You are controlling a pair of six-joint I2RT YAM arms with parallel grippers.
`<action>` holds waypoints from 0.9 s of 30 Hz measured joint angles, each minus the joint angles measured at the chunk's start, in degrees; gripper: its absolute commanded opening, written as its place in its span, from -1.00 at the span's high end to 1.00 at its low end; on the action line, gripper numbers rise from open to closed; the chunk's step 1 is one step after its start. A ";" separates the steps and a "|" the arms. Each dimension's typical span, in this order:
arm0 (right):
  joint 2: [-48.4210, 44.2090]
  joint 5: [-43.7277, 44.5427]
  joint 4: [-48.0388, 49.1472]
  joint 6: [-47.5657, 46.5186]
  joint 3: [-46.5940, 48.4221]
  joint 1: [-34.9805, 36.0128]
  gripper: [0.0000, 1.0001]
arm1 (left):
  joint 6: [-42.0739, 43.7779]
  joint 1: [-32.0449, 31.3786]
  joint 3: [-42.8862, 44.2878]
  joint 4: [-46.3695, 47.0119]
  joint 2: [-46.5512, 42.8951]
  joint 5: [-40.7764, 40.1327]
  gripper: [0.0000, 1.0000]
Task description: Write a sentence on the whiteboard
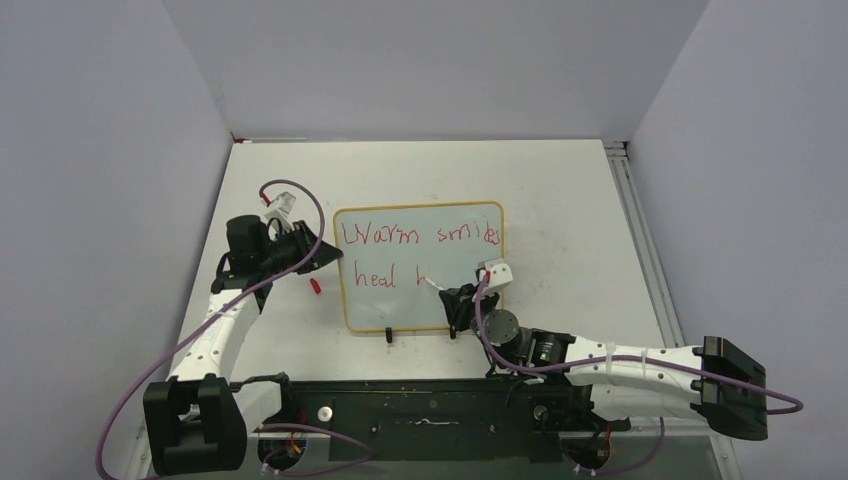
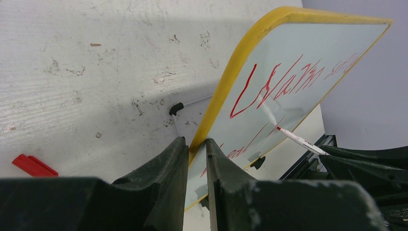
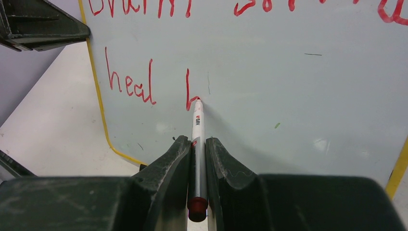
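The whiteboard (image 1: pixel 450 300), pale with a yellow-orange frame, lies mid-table on two black feet. The sentence (image 1: pixel 420 236) in red reads "Warm smiles" on the top line and "heal h" below (image 3: pixel 130 86). My left gripper (image 2: pixel 196 144) is shut on the whiteboard's left edge (image 2: pixel 226 82). My right gripper (image 3: pixel 197 144) is shut on a white marker (image 3: pixel 197 125) with a red end. The marker's tip touches the board at the arch of the "h". The marker also shows in the left wrist view (image 2: pixel 300 141).
A red marker cap (image 1: pixel 315 286) lies on the table just left of the board; it also shows in the left wrist view (image 2: pixel 33 166). Grey walls enclose the table on three sides. A metal rail (image 1: pixel 640 240) runs along the right edge.
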 measured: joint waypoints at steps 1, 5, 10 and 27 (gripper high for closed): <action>-0.04 0.02 -0.13 0.28 -0.02 0.00 0.89 | 0.00 0.00 0.00 0.00 0.00 0.00 0.63; -0.04 0.02 -0.33 0.98 -0.02 0.02 0.89 | 0.00 0.00 0.00 0.00 0.00 0.00 0.63; -0.02 0.02 -0.63 1.53 -0.02 0.11 0.89 | 0.00 0.00 0.00 0.00 0.00 0.00 0.63; -0.02 0.02 -1.60 3.08 -0.79 1.25 0.89 | 0.17 -0.07 0.00 -0.02 0.00 0.00 0.63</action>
